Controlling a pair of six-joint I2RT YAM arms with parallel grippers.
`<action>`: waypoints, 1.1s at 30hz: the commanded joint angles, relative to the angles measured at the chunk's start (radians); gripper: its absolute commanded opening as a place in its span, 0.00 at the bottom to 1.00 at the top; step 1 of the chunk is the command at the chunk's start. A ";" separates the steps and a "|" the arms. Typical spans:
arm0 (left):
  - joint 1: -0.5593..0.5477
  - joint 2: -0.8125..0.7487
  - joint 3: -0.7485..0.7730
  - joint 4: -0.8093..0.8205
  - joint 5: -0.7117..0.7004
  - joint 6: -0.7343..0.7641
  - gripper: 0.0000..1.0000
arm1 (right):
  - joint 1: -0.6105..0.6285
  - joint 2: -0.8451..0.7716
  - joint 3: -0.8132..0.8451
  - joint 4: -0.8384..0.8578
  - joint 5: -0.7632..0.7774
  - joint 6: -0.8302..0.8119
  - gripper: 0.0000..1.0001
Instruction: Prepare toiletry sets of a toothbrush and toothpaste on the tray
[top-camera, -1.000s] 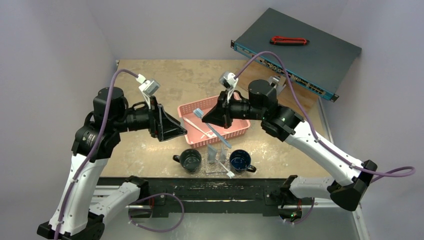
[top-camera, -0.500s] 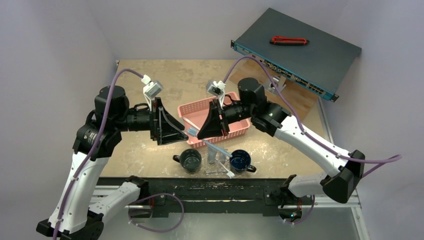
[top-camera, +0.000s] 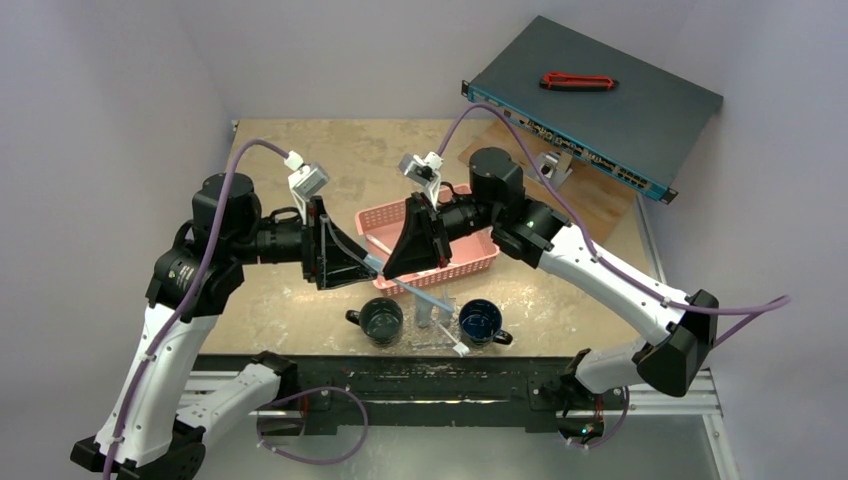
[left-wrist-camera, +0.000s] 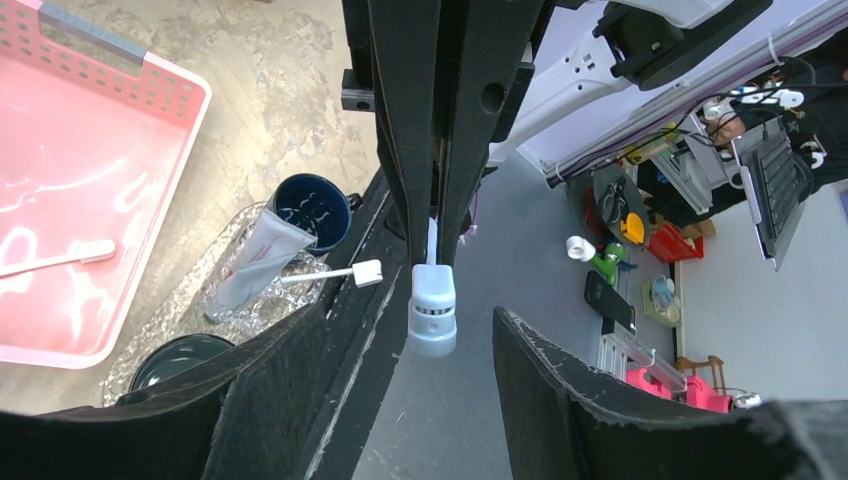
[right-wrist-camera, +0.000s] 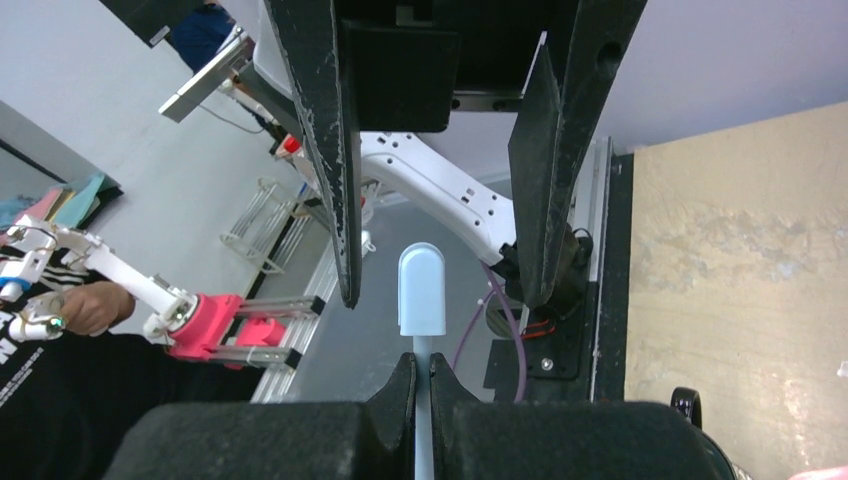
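Over the near left corner of the pink basket (top-camera: 470, 255), my 2 pincers meet tip to tip, up in the air. My right pincer (right-wrist-camera: 421, 368) is squeezed tight on the thin handle of the light blue toothbrush (right-wrist-camera: 422, 292). The brush sticks out to the left. Its head sits between the 2 fingers (right-wrist-camera: 325, 160) of my left pincer (top-camera: 366, 264). Those fingers stand apart, 1 on each side of the head. I can see a gap on both sides, so my left pincer is open and does not touch the brush.

Down below, close to the near edge of the table, the see-through tray (left-wrist-camera: 185, 310) lies between 2 mugs. A dark mug (top-camera: 382, 320) is on its left and a blue mug (top-camera: 480, 322) is on its right. 2 toothpaste tubes lie flat on the tray. A white toothbrush (left-wrist-camera: 335, 275) lies just beside the tubes, with its head pointing to the near edge.

A second white toothbrush (left-wrist-camera: 55, 258) lies flat inside the pink basket.
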 joint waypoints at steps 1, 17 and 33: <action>-0.009 -0.010 0.020 0.014 -0.021 0.038 0.59 | 0.003 0.003 0.045 0.069 -0.021 0.043 0.00; -0.009 0.003 0.038 0.031 -0.003 0.019 0.42 | 0.014 0.026 0.041 0.079 0.001 0.059 0.00; -0.009 0.001 0.035 0.037 0.003 0.019 0.16 | 0.019 0.025 0.041 0.099 0.012 0.061 0.00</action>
